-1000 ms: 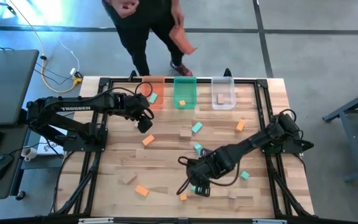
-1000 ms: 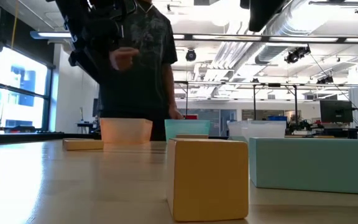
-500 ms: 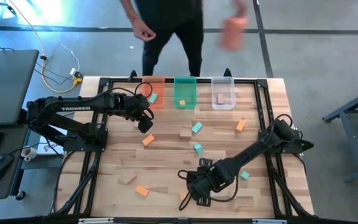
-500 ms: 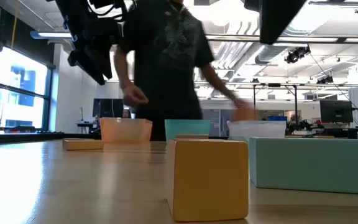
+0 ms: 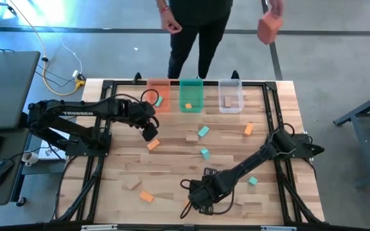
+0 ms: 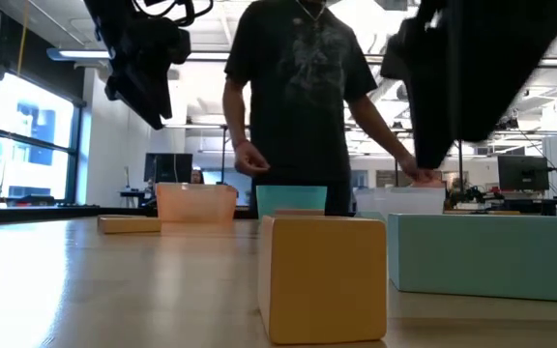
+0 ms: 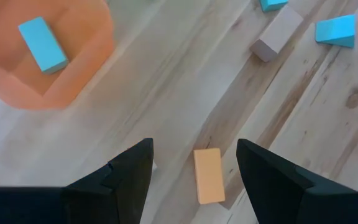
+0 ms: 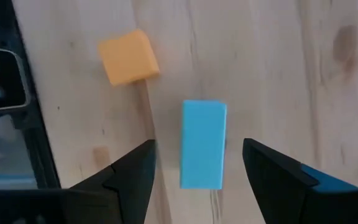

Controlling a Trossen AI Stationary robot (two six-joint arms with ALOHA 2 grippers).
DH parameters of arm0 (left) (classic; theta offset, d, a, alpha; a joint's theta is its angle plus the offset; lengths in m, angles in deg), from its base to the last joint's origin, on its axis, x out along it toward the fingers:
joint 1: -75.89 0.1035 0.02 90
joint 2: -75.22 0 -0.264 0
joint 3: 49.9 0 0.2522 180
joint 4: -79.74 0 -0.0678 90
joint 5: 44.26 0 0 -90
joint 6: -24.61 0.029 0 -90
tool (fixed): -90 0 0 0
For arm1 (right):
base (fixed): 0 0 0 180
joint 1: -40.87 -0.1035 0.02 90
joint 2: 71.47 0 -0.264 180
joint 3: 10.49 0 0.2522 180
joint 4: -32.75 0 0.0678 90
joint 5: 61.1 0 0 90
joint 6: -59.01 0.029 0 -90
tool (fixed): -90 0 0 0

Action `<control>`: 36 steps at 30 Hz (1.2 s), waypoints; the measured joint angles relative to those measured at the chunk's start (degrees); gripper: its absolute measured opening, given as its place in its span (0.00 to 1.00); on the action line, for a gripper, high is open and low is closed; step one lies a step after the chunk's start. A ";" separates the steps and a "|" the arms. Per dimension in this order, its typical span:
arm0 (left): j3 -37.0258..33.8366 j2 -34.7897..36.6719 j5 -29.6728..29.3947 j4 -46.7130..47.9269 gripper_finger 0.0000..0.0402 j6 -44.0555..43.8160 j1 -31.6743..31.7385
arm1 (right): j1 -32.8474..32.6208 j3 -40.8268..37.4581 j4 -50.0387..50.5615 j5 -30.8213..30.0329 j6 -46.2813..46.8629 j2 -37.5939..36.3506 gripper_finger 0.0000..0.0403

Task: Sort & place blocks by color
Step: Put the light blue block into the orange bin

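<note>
Right wrist view showed the right gripper (image 8: 194,180) with jaws wide over a teal block (image 8: 202,144) on the counter (image 8: 278,74), not touching it, an orange cube (image 8: 128,57) near. The left gripper (image 7: 191,180) held its jaws wide above an orange block (image 7: 208,175), holding nothing.

Teal, orange and tan blocks scattered flat across the table.
A teal block (image 8: 202,144) lies just beside an orange cube (image 8: 128,57); another teal one (image 7: 42,44) apparently sits inside the orange tray (image 7: 73,74).
</note>
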 joint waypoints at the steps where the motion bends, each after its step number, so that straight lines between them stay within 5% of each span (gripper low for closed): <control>1: 0.00 0.00 -0.01 -0.02 0.55 -0.31 -0.15 | 0.00 -0.01 0.00 0.31 0.23 0.39 0.56; 15: 0.00 0.00 0.00 0.00 0.55 -1.42 -1.10 | 0.00 -0.02 2.46 2.69 1.93 6.62 0.56; 24: 0.00 0.00 0.00 -0.01 0.55 -1.99 -1.10 | -0.02 -0.02 2.68 3.58 1.33 6.78 0.27; 36: 0.00 0.00 0.00 -0.03 0.55 -1.95 -1.08 | 1.00 -0.02 3.82 3.29 -3.75 6.50 0.27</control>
